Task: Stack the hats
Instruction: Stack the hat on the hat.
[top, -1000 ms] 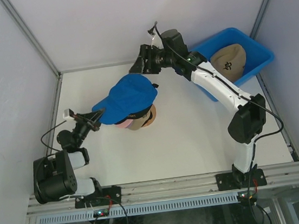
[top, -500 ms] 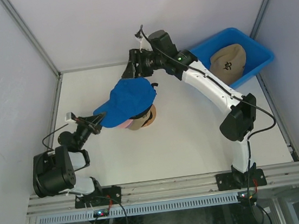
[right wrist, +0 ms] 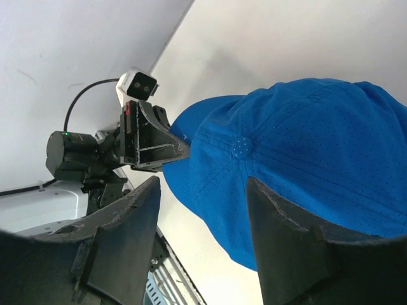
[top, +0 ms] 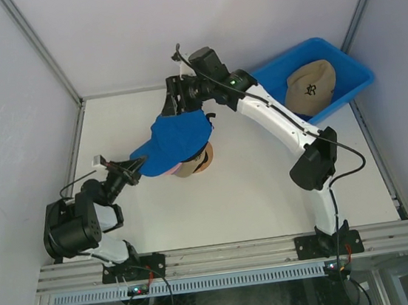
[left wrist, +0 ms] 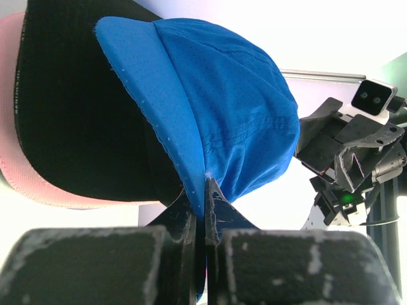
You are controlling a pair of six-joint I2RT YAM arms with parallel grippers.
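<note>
Blue hat (left wrist: 222, 108) first: the left claw (left wrist: 205, 190) is shut tight on the thin edge of its brim, with the cloth pinched between the two fingers. From that pinch the brim runs up to the round top. The top sits over a black hat (left wrist: 82, 108), with a pink hat (left wrist: 25, 171) under that. These hats lie near the middle of the surface (top: 252, 184), a bit toward its left edge. The right claw (top: 175, 102) hangs at the far side of the round top, with its fingers partly apart and nothing between them. I cannot tell if it touches the cloth. A tan hat (top: 311, 87) waits in the blue bin (top: 349, 60) at the far right corner of the surface.

The step in hand looks like setting this hat down straight on the others. To do it well, I think the left claw should hold the brim firmly and pull it gently until it lines up over the black brim. The right claw should press the back of the round top down softly, so it slips over the hat below and does not sit crooked. The cloth is soft and will fold if pulled hard. The left claw should let go only when the top sits snug.
</note>
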